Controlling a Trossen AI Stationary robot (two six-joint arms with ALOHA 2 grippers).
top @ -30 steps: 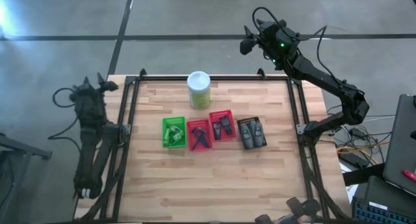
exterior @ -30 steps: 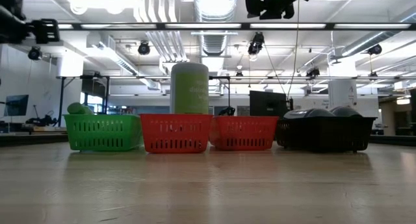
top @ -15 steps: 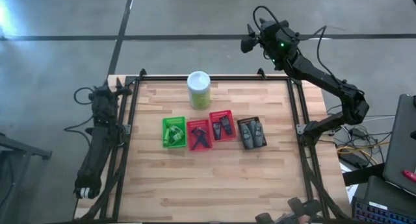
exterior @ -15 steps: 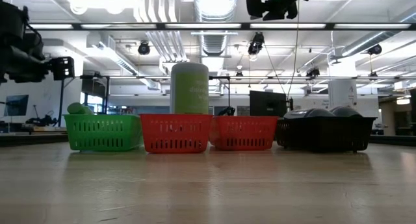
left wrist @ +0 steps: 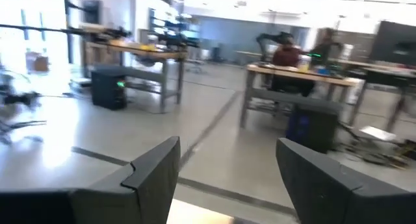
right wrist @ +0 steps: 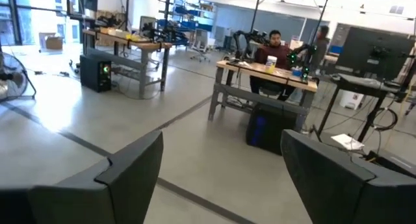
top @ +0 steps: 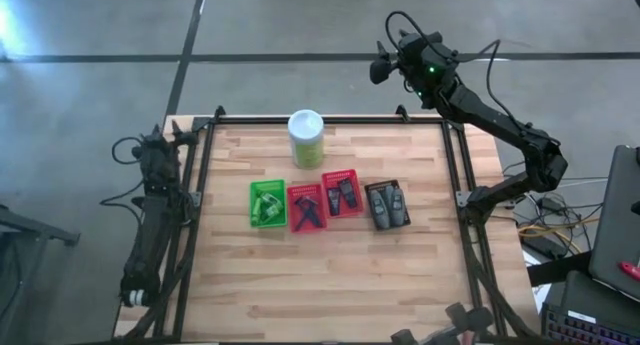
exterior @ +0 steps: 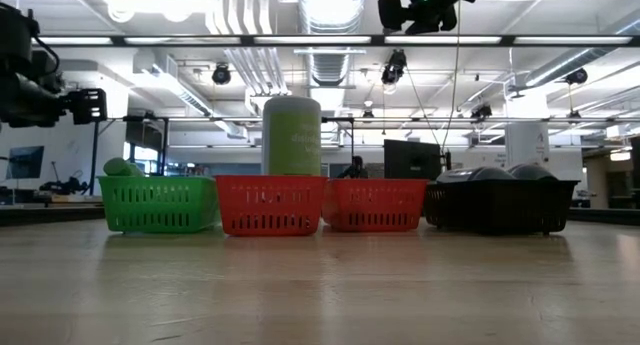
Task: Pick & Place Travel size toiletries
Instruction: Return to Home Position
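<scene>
My left claw (left wrist: 227,169) is released and empty, just outside the left edge of the surface (top: 330,285). My right claw (right wrist: 221,165), likewise released, hangs beyond the far right corner. The toiletries lie in a mid-surface row: green tubes (top: 265,202) in the green basket (top: 252,205), razors (top: 307,211) in the left red basket (top: 306,188), dark bottles (top: 342,195) in the right red basket (top: 338,174), and grey bottles (top: 386,207) in the dark basket (top: 384,184).
</scene>
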